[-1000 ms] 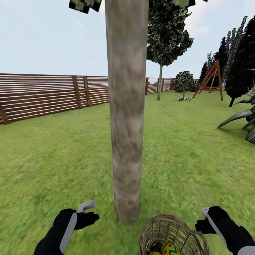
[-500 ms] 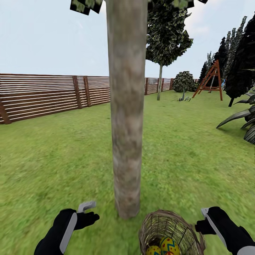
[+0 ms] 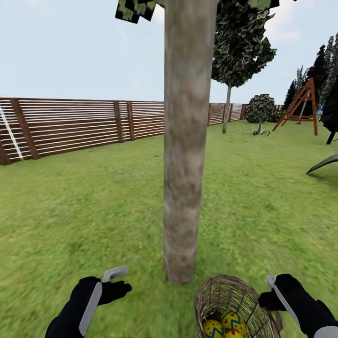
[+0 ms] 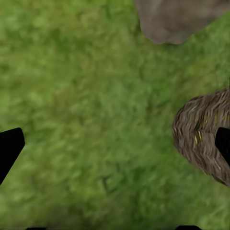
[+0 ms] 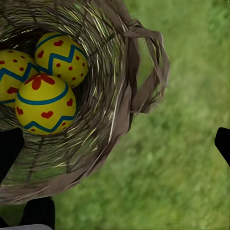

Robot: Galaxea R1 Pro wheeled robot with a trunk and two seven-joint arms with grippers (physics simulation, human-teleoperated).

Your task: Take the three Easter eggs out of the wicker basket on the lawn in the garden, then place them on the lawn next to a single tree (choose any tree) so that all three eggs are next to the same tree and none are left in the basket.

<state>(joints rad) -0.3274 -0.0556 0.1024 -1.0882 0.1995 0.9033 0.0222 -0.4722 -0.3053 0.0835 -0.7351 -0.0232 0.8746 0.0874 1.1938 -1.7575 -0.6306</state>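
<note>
Head view: the wicker basket [image 3: 234,307] is seen just inboard of the right end effector [image 3: 271,291], beside the tree [image 3: 184,188]; the left end effector [image 3: 115,279] is held spread over the lawn [image 3: 94,211]. Right wrist view: three Easter eggs [image 5: 45,103] are nested below spread, empty fingers [image 5: 9,153]; a descent over the nearest egg, clear of the rim handle [image 5: 148,62], is advised.

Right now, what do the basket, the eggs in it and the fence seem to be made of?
The wicker basket looks like woven brown wicker: crossing strands and a loop handle show. The Easter eggs look smooth and painted, yellow with red marks and blue zigzags; the material beneath is unclear. The fence looks like brown wooden slats between posts.
</note>
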